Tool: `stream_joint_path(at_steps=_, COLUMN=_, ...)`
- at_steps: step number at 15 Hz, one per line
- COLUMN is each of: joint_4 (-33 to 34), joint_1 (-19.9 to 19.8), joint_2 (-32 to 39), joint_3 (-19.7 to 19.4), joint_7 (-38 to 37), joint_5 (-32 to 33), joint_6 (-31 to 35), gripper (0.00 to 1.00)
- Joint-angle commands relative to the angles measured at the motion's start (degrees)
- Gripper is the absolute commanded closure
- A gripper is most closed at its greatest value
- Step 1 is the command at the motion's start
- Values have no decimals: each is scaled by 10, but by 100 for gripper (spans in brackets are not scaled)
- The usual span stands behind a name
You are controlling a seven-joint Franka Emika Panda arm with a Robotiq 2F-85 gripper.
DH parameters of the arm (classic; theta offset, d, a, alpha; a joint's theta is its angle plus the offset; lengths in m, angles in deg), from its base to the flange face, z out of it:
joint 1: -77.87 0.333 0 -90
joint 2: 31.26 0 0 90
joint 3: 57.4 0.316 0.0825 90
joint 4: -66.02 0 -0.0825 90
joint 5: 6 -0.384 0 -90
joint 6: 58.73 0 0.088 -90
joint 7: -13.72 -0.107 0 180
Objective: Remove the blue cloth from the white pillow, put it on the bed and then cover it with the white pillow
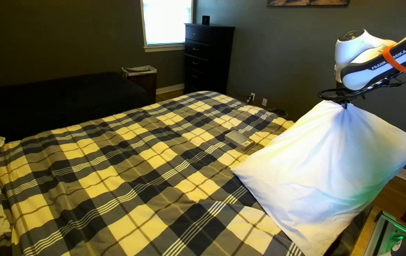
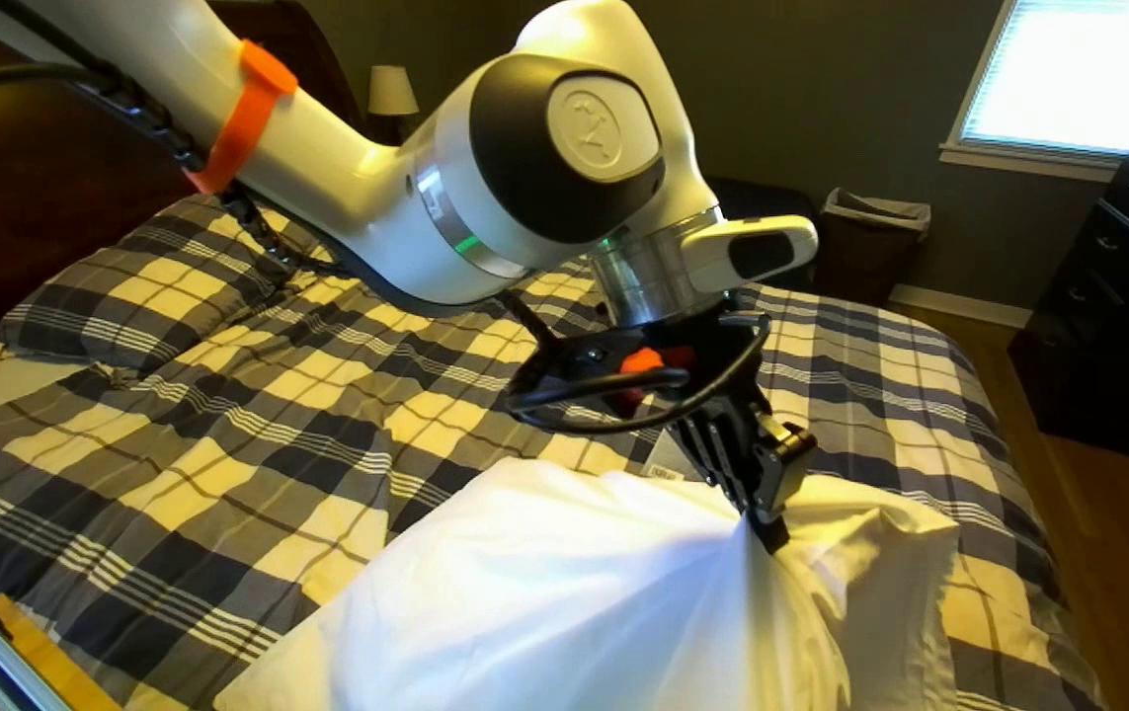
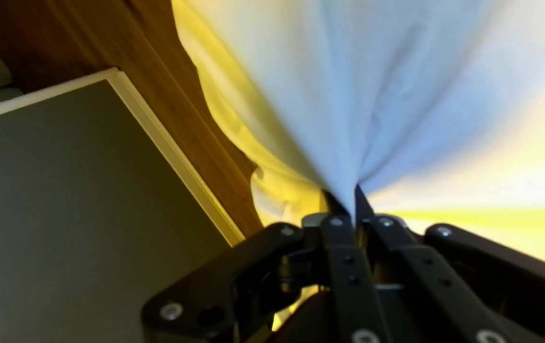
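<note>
My gripper is shut on the white pillow, pinching a gathered fold of it. The pillow hangs tilted from the fingers over the near edge of the plaid bed. In an exterior view the gripper stands above the bunched white pillow. In the wrist view the gripper has the fold of the pillow between its fingertips. A small flat grey rectangular thing with a label lies on the bed beside the pillow; I cannot tell whether it is the blue cloth. No other cloth shows.
The plaid pillow lies at the headboard end. A metal frame stands by the bed's near edge. A dark couch, hamper and black dresser stand beyond the bed. The wrist view shows wooden floor and grey wall.
</note>
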Motion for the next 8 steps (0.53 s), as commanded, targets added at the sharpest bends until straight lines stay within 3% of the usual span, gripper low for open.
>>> stream_joint_path(at_steps=1, joint_4=46, joint_1=-12, joint_2=35, joint_3=-22, joint_7=6, joint_5=25, joint_6=43, gripper=99)
stream_joint_path(at_steps=5, joint_4=65, joint_1=-17, joint_2=60, joint_3=-37, joint_7=9, joint_5=13, joint_6=89, gripper=99)
stream_joint_path(at_steps=6, joint_4=69, joint_1=-16, joint_2=64, joint_3=-39, joint_7=11, joint_5=5, joint_6=95, gripper=70)
stream_joint_path(at_steps=8, joint_4=71, joint_1=-16, joint_2=68, joint_3=-41, joint_7=17, joint_5=-13, joint_6=108, gripper=63)
